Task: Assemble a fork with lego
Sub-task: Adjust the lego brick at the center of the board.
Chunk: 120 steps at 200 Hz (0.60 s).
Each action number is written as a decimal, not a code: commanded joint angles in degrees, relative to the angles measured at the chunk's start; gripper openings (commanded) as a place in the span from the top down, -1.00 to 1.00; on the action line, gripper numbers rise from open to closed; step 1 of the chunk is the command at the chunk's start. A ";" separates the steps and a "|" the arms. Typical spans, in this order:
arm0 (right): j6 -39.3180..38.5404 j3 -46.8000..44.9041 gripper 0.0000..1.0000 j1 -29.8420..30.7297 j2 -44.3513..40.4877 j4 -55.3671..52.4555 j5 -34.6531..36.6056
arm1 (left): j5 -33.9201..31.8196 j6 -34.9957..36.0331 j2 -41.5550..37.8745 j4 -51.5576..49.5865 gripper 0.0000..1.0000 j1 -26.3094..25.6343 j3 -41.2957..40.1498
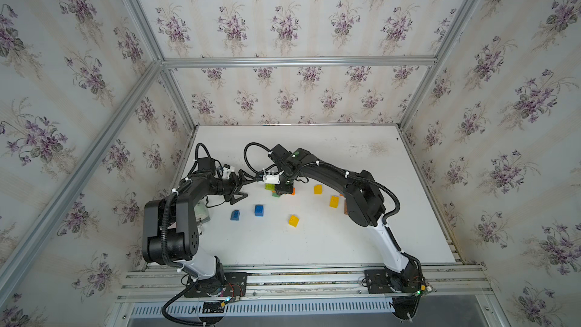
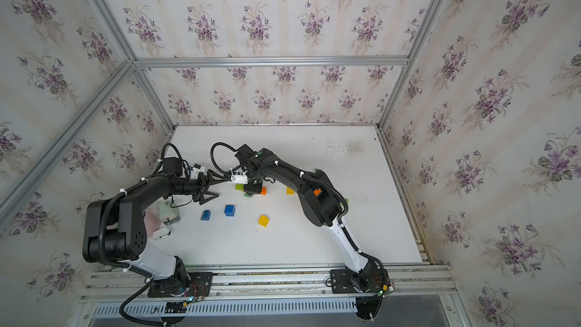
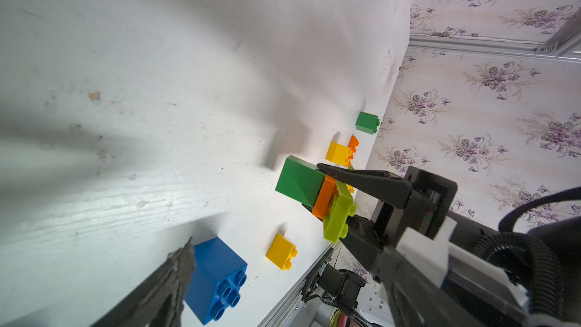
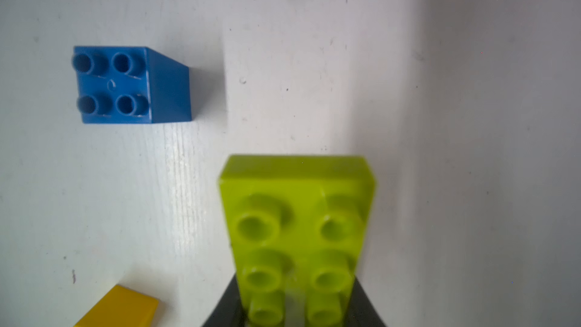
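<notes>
My right gripper (image 1: 283,190) is shut on a small lego stack (image 3: 327,198): a dark green brick (image 3: 300,182), an orange plate and a lime plate (image 4: 298,224), held just above the table left of centre. The black fingers (image 3: 364,180) clamp its sides. My left gripper (image 1: 246,189) stands open just left of the stack and holds nothing; one of its fingers (image 3: 169,281) shows beside a blue brick (image 3: 217,278). Loose on the table lie two blue bricks (image 1: 259,210) (image 1: 235,215) and three yellow bricks (image 1: 293,220) (image 1: 318,189) (image 1: 334,201).
A dark green brick (image 3: 367,122) and an orange brick (image 3: 353,143) lie further right, partly behind the right arm. A white and grey device (image 2: 168,212) sits by the left arm's elbow. Papered walls with aluminium posts close three sides; a metal rail (image 1: 298,278) runs along the front.
</notes>
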 commanded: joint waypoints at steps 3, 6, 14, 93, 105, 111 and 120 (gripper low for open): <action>2.05 2.04 0.51 0.93 1.93 -5.90 5.16 | 0.92 1.24 -0.45 0.79 -0.88 0.00 -0.21; 2.23 2.23 0.50 1.07 2.15 -6.04 5.57 | 0.97 1.25 -0.53 0.80 -0.88 0.00 -0.36; 2.47 3.12 0.50 1.28 2.97 -6.98 6.00 | 1.04 1.24 -0.63 0.97 -0.89 0.04 -0.38; 2.73 6.87 0.21 2.60 5.72 -7.29 5.42 | 1.62 1.42 -0.85 2.27 -1.00 0.00 -1.61; 2.45 6.96 0.14 2.62 5.24 -6.22 4.45 | 1.62 1.33 -0.98 2.62 -1.00 0.00 -1.83; 2.26 7.09 0.12 2.58 5.06 -5.98 3.98 | 1.67 1.35 -0.98 2.73 -1.00 0.00 -1.95; 2.08 7.31 0.08 2.62 4.96 -5.54 3.39 | 1.69 1.28 -0.98 2.95 -1.00 0.01 -2.09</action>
